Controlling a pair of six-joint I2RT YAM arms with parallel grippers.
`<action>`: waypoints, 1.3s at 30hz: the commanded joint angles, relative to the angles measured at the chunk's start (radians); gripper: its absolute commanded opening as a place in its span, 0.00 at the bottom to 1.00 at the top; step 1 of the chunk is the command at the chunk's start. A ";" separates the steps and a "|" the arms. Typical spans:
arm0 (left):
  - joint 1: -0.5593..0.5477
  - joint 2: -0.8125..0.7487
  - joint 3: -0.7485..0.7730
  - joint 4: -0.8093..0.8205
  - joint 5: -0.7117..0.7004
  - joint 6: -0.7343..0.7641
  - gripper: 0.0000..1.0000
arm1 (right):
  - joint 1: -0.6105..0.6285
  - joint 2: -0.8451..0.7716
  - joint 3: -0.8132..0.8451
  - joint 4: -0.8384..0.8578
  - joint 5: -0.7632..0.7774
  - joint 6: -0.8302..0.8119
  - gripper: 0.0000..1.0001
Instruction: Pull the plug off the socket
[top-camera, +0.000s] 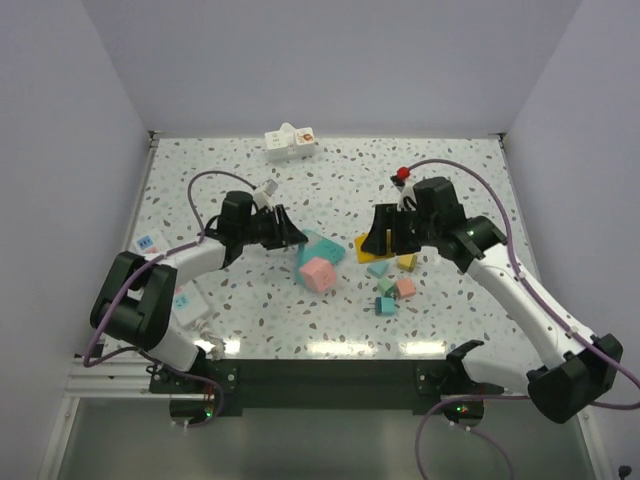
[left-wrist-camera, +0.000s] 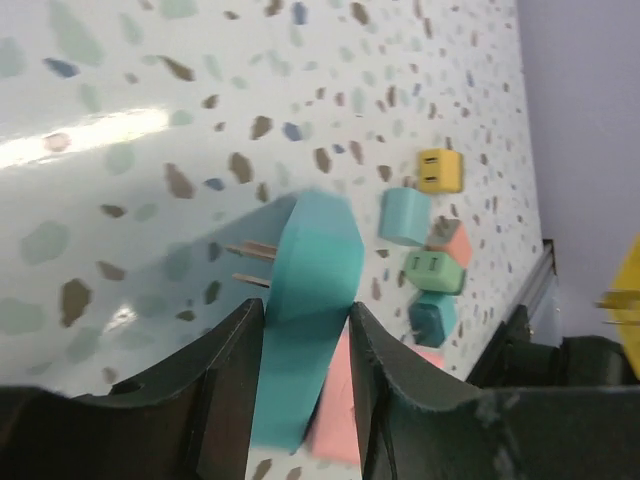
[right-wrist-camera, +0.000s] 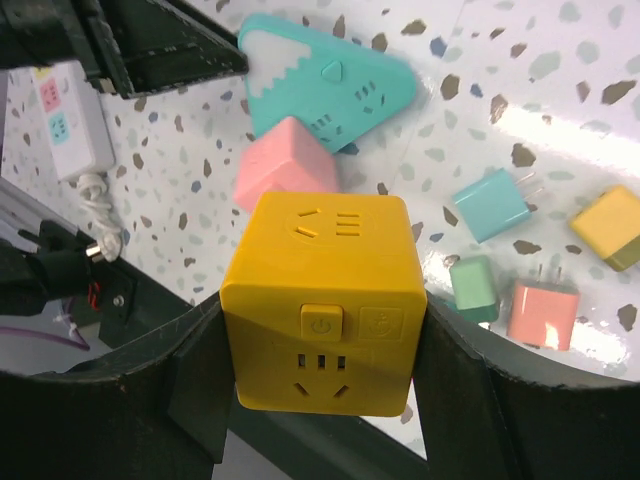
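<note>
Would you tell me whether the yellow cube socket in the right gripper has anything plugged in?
Nothing on the faces in view: the yellow cube socket shows two empty outlets; other faces are hidden.

White-shelled left arm (top-camera: 195, 260) and right arm (top-camera: 525, 305), black joints (top-camera: 135, 300), black left gripper (top-camera: 298, 238) and right gripper (top-camera: 378, 240), purple cables (top-camera: 213, 173) looped along both, black bases (top-camera: 570, 385).

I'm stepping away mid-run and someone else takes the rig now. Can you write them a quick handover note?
Left gripper: fingers closed on the teal triangular socket, beside the pink cube.
Right gripper: fingers closed on the yellow cube socket.
Five small plugs lie loose nearby.
Done: yellow and teal pieces are apart, nothing plugged into the cube's visible faces.
Left: probably setting both down.
</note>
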 joint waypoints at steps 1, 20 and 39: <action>0.024 0.023 0.019 -0.078 -0.100 0.050 0.00 | -0.008 -0.022 0.003 0.043 0.058 0.003 0.00; 0.022 -0.028 0.026 -0.075 -0.063 0.034 0.00 | -0.085 0.448 0.097 0.099 0.509 0.050 0.00; 0.030 -0.206 -0.002 -0.334 -0.433 -0.016 0.61 | 0.074 0.392 0.352 -0.055 0.218 -0.255 0.99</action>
